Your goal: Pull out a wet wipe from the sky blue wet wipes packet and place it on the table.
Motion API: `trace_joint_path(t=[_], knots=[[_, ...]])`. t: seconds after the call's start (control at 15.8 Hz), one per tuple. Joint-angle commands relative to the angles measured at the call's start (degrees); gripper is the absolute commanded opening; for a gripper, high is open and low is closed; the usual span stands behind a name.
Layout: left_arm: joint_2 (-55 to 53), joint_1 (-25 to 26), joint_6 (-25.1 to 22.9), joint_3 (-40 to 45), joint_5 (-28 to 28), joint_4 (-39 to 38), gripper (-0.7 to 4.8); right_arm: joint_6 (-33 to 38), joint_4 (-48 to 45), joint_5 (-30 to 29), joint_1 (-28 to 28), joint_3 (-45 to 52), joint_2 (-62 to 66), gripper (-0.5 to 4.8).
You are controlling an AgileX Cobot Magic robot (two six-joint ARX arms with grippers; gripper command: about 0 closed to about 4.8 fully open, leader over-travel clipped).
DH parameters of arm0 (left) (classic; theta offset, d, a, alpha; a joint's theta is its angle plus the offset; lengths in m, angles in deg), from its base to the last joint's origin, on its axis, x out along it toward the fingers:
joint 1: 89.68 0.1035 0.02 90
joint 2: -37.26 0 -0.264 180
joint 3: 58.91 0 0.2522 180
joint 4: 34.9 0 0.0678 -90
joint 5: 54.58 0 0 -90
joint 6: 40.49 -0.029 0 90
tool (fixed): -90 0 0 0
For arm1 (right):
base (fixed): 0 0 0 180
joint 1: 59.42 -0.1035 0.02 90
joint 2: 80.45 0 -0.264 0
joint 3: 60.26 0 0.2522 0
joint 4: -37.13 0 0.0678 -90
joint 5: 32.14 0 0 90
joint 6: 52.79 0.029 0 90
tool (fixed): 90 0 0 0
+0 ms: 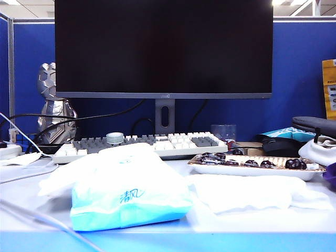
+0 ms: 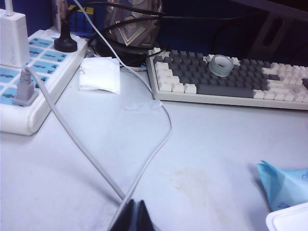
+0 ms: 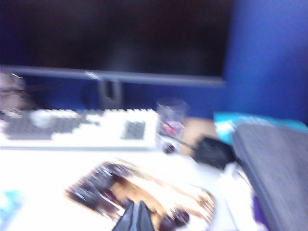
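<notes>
The sky blue wet wipes packet [image 1: 128, 202] lies near the table's [image 1: 294, 223] front edge, left of the middle, its white top facing up. To its right a white wet wipe [image 1: 247, 191] lies crumpled flat on the table, in front of the fruit tray. Neither gripper shows in the exterior view. My left gripper [image 2: 136, 204] is shut and empty above crossing cables, with a corner of the packet [image 2: 286, 185] off to one side. My right gripper [image 3: 137, 207] is shut and empty in a blurred view, hanging over the tray of dark fruits.
A white tray [image 1: 252, 170] of dark round fruits sits behind the wipe. A keyboard [image 1: 147, 144] with a tape roll [image 1: 115, 138] stands under the monitor [image 1: 164, 47]. A power strip [image 2: 29, 72], grey cables [image 2: 86, 149] and a small tissue [image 2: 100, 74] lie left. A black case [image 1: 315, 126] is right.
</notes>
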Motion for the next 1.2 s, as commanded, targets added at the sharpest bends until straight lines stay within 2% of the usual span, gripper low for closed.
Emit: trace_joint_path(t=[0.06, 0.25, 0.32, 0.44, 0.57, 0.7, 0.82, 1.2], knots=[[0.2, 0.09, -0.15, 0.07, 0.02, 0.42, -0.03, 0.76, -1.07, -0.11, 3.1, 3.3, -0.07, -0.01], [0.2, 0.09, -0.15, 0.07, 0.0, 0.42, -0.03, 4.31, 0.48, -0.13, 5.33, 7.37, -0.07, -0.01], [0.2, 0.09, -0.15, 0.07, 0.0, 0.42, -0.03, 4.61, 5.03, -0.13, 5.75, 7.39, -0.07, -0.01], [0.17, 0.09, -0.15, 0.07, 0.0, 0.42, -0.03, 4.63, 7.19, -0.11, 5.57, 7.39, -0.07, -0.01], [0.2, 0.09, -0.15, 0.07, 0.0, 0.42, -0.03, 4.55, 7.19, -0.07, 5.53, 7.39, -0.07, -0.01], [0.2, 0.09, -0.15, 0.07, 0.0, 0.42, -0.03, -0.04, 7.21, -0.11, 5.51, 7.39, -0.07, -0.01], [0.2, 0.09, -0.15, 0.07, 0.0, 0.42, -0.03, 2.23, 7.21, -0.11, 5.51, 7.39, -0.07, -0.01], [0.17, 0.09, -0.15, 0.07, 0.0, 0.42, -0.03, 2.21, 6.84, -0.09, 5.49, 7.39, -0.07, -0.01]])
